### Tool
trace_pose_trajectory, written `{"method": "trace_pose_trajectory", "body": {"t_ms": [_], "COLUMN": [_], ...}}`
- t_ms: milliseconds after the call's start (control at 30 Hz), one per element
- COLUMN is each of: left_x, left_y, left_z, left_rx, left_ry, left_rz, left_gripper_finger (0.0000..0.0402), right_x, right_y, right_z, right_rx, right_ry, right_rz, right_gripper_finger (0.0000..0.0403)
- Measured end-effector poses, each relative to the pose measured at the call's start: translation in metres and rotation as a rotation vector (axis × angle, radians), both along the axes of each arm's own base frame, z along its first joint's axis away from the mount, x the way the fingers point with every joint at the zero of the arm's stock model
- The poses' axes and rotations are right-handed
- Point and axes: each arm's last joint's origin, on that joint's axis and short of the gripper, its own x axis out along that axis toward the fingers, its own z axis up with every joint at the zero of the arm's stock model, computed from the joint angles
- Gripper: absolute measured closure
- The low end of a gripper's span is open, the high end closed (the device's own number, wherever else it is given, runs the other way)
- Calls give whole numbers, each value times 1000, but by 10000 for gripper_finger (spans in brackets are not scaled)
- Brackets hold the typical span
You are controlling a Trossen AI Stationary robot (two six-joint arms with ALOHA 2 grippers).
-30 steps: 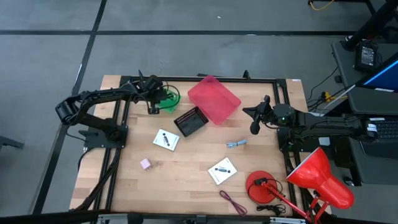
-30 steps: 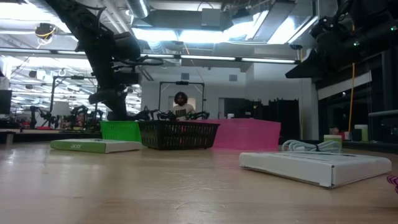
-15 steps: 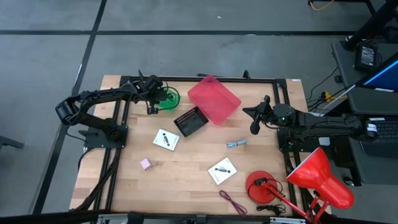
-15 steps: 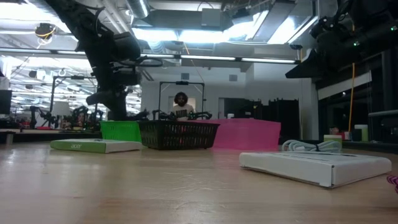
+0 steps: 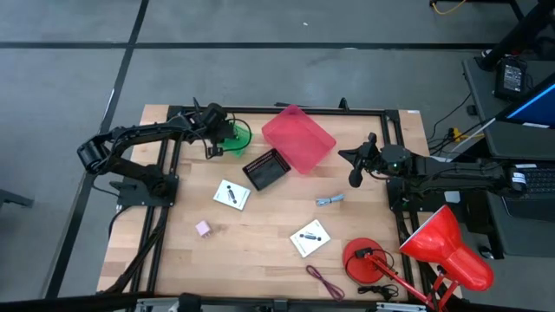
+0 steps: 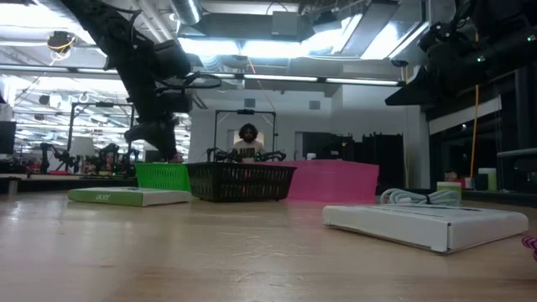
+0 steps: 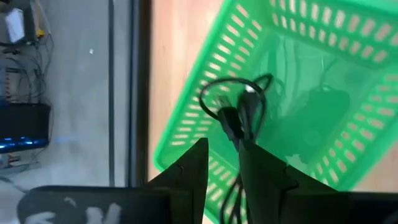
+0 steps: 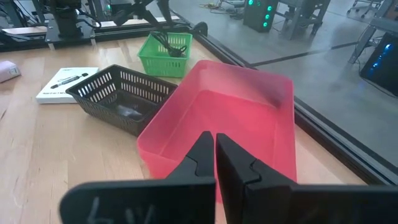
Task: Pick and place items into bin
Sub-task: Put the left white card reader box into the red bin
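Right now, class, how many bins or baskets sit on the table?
3: a green basket at the far left below the left arm, a black basket near the middle, and a pink bin just beyond it. None seem hidden.

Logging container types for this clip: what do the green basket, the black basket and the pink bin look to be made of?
The green basket looks like glossy moulded plastic, going by its even slotted lattice walls. The black basket has the same moulded grid but a duller look, so probably matte plastic. The pink bin has solid, smooth, slightly translucent walls, so probably thin plastic. None shows wire or weave.
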Motion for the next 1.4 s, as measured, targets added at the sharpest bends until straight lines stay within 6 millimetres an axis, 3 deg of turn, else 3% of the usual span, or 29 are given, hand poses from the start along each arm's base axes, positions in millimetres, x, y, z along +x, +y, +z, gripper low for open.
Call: {"method": "trace_pose_trajectory", "body": {"t_ms": [400,700,833,1167,1400], "left_x": [2,-4,-9,-2,6], "left_y": [-3,-32,-48,-89,-117], "left_z": [17,50,58,46,43], "left_rx": [-16,-134,-198,-324,-318], "left_ry": [-195,-443,-482,-444,-412], "left_rz": [24,-40,-50,-108,-112], "left_gripper_finger": [341,396,398,399,399], "right_x": [0,0,0,2,8], "right_y": [0,0,0,0,1], "right_z": [1,1,1,0,1], "right_rx": [-22,-22,-22,-20,-4], "right_ry": [1,-1,-1,4,-30], "right_rz": [7,7,7,8,74], "right_gripper_finger": [402,402,402,403,403]}}
